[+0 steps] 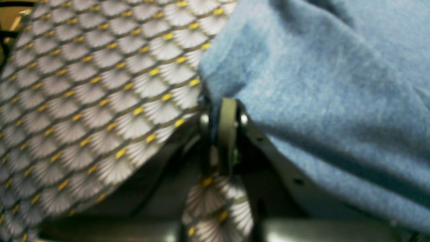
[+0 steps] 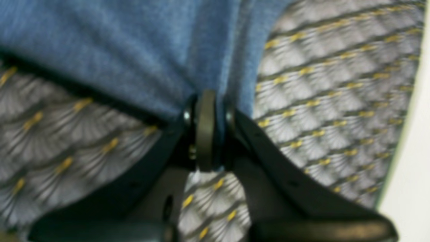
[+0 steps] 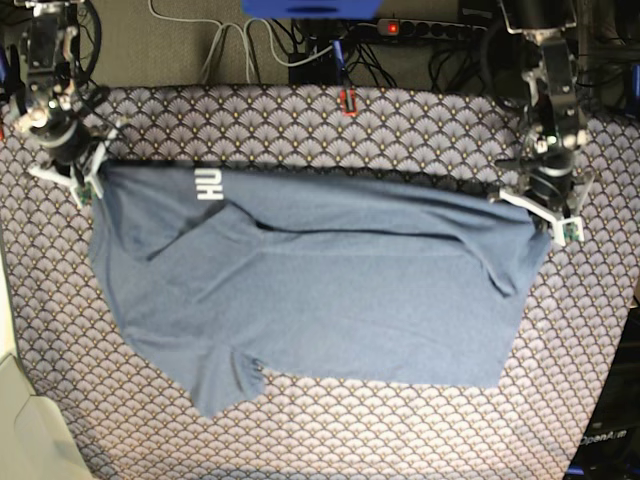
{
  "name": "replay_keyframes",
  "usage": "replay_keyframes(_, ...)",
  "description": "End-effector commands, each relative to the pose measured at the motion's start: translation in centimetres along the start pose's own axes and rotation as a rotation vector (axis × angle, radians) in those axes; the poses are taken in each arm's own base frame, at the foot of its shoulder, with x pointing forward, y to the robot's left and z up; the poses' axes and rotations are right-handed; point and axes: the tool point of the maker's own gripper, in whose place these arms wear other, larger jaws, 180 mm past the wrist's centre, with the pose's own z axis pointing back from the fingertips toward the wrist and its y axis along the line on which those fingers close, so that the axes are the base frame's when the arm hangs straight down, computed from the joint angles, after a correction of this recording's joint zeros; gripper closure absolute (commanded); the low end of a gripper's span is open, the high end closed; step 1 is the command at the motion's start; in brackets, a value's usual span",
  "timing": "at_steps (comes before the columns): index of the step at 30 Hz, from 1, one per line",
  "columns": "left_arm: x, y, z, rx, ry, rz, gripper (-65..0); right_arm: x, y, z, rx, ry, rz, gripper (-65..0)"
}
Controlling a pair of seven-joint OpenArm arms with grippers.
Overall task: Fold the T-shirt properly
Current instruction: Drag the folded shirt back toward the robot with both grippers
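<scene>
The T-shirt (image 3: 320,290) is a large slate-blue heathered garment lying on the grey fan-patterned table covering (image 3: 330,430), which carries small yellow marks at the tip of each fan. Nearest the camera in the base view, the shirt's lower edge runs unevenly: one short sleeve (image 3: 222,385) juts out toward the near edge of the covering as a tapered flap, and the rest of the near hem lies roughly straight. The body of the shirt spreads broad and mostly flat across the middle of the covering, with shallow creases running slantwise from the far edge and a soft fold near its far left part. White block lettering (image 3: 207,184) shows on a turned-over strip close to the shirt's far edge, read sideways; only a few letters are visible. The far edge is pulled taut in a nearly straight line between the two arms. At one end of that edge the right gripper (image 2: 205,101) is clamped shut on a bunched corner of the shirt, the blue cloth pinched between its closed jaws well above the covering. At the other end the left gripper (image 1: 223,107) is likewise closed on the shirt's fabric, cloth draping from it. Beyond the covering's far edge, cables (image 3: 260,40) lie on the floor.
</scene>
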Motion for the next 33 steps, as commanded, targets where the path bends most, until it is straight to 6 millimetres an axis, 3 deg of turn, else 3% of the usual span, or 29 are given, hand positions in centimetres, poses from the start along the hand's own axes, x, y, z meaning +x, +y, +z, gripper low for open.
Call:
replay_keyframes(1, 1.3, 0.9, 0.4, 0.022, -0.044, -0.018, -0.3, 0.0, -1.7, 0.9, -0.037, -0.010, 0.009, 0.0)
replay_keyframes(7, -1.8, 1.5, 3.1, 0.020, 0.008, -0.061, -0.3, -3.1, -0.5, 2.3, 0.020, 0.038, -0.015, 0.0)
replay_keyframes(15, -6.3, 1.7, 5.4, 0.016, 0.103, -0.073, -0.3, -5.1, 0.5, 3.0, 0.045, 0.081, -0.011, 0.0)
replay_keyframes(33, -8.3, 1.2, 6.4, 0.012, 0.149, -0.056, -0.4, -4.8, -0.8, 3.4, 0.010, 0.045, -0.025, 0.0)
